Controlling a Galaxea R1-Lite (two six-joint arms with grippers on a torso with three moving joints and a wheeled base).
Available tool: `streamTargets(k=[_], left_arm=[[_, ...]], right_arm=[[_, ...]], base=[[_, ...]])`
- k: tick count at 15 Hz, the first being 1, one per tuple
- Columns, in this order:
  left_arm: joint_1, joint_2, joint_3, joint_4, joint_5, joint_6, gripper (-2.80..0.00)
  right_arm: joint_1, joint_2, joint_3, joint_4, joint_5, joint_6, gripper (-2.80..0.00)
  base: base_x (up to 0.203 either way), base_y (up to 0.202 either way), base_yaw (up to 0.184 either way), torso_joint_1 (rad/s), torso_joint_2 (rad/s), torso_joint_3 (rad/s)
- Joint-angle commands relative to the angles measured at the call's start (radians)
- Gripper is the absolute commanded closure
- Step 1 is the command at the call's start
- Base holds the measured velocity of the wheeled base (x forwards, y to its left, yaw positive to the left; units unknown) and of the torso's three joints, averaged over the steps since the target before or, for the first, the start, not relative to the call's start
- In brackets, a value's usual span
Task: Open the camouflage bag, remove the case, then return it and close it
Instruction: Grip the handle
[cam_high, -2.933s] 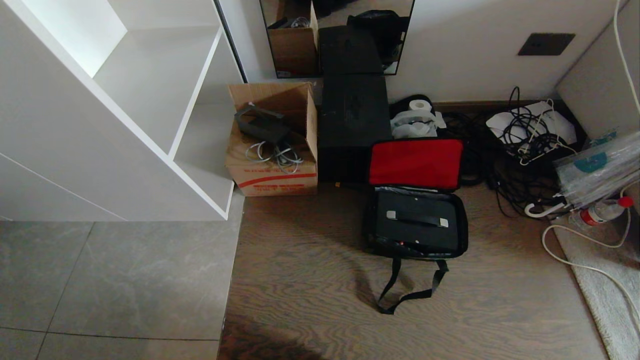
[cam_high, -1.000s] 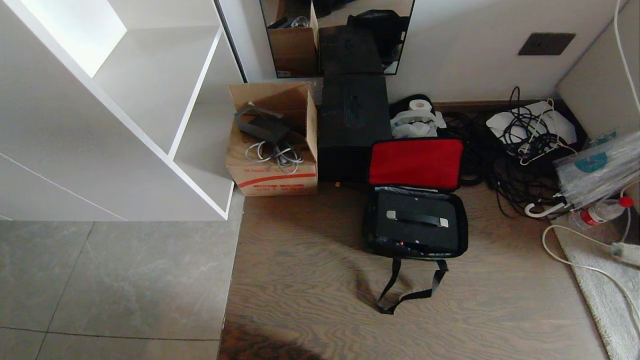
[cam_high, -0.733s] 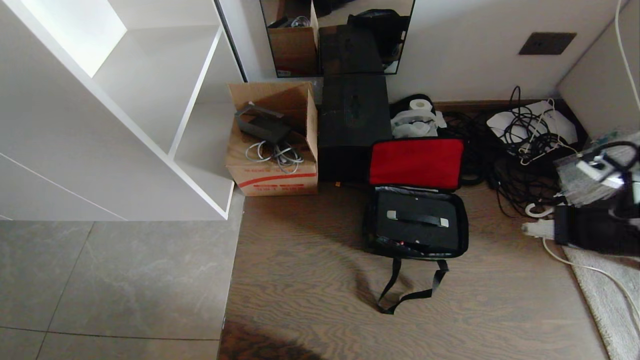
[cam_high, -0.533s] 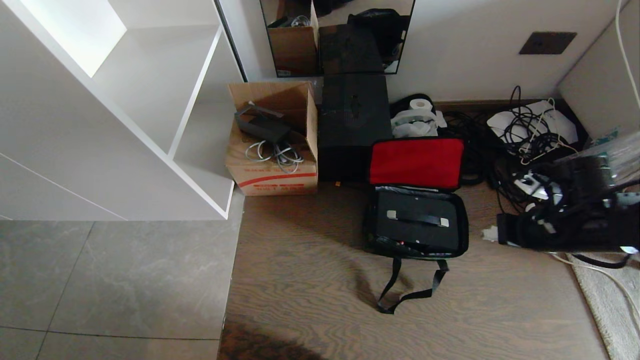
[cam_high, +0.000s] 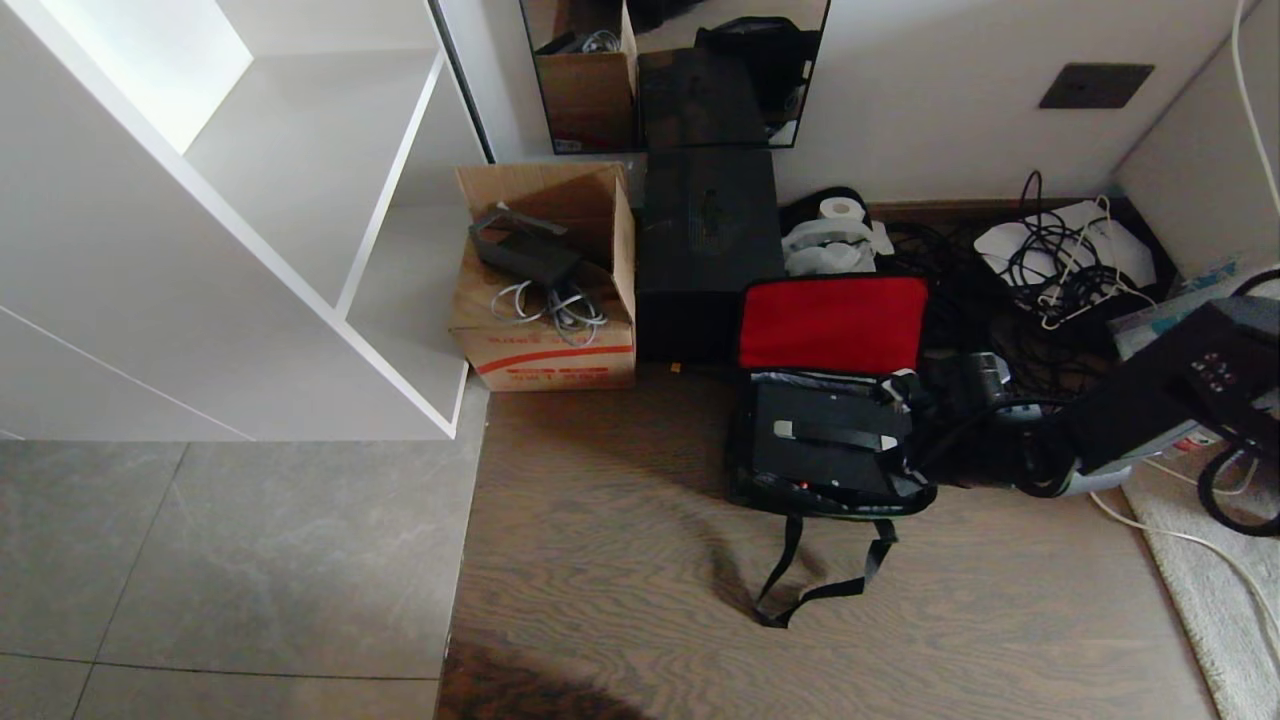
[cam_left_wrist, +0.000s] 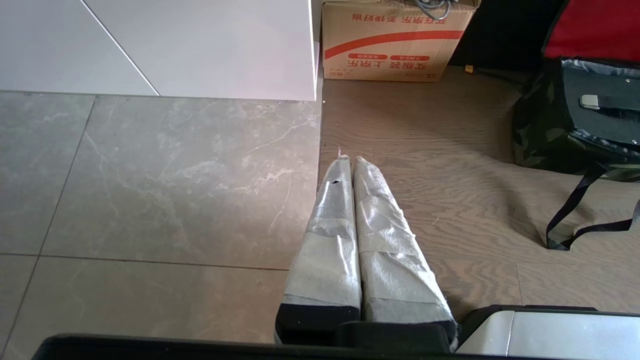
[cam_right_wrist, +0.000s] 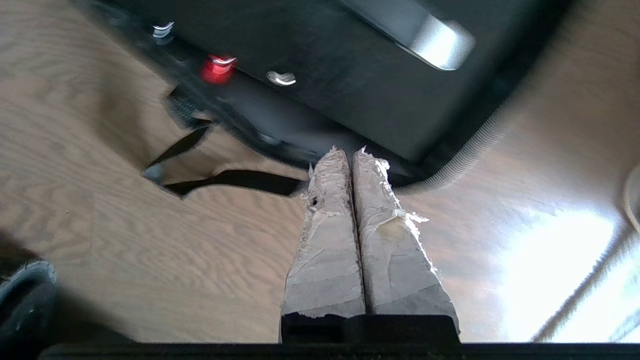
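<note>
Right gripper (cam_right_wrist: 352, 152) has swung in beside the camouflage bag (cam_high: 745, 470), fingers pressed together | case (cam_high: 830, 445) inside | left gripper (cam_left_wrist: 348, 162) closed, parked

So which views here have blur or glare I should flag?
Right wrist view: the case and floor are smeared, with blown-out glare on the floor. Head view: the right gripper is blurred at the camouflage bag. Left wrist view: sharp, evenly lit.
</note>
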Motion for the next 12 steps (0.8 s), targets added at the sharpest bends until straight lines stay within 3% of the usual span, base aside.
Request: streamTargets(k=[1,4,5,7,11,12], left_arm=[[0.0,0.0,0.0,-0.001,0.0,0.0,0.0],[0.0,0.0,0.0,0.001,0.0,0.0,0.0],[0.0,0.0,0.0,0.0,0.0,0.0,0.0],[0.0,0.0,0.0,-0.001,0.0,0.0,0.0],[0.0,0.0,0.0,0.001,0.0,0.0,0.0],[0.0,0.0,0.0,-0.001,0.0,0.0,0.0]], right_arm=[[0.011,0.058,-0.017,-0.004,0.0,-0.022,0.0],[0.028,0.12,0.001,-0.136,0.004,-0.071,0.0],[0.029,0.132,-0.007,-0.133,0.002,-0.081,-2.8],[0.044,0.175,-0.053,-0.129,-0.005,-0.124,-2.8],[0.051,0.177,-0.054,-0.136,-0.004,-0.436,-2.8],[0.064,0.183,-0.045,-0.151,0.0,-0.458,-2.8]], base=[[0.0,0.0,0.0,0.0,0.0,0.0],[0.0,0.0,0.0,0.0,0.0,0.0],[0.0,0.0,0.0,0.0,0.0,0.0],[0.0,0.0,0.0,0.0,0.0,0.0],[0.0,0.0,0.0,0.0,0.0,0.0],[0.0,0.0,0.0,0.0,0.0,0.0]])
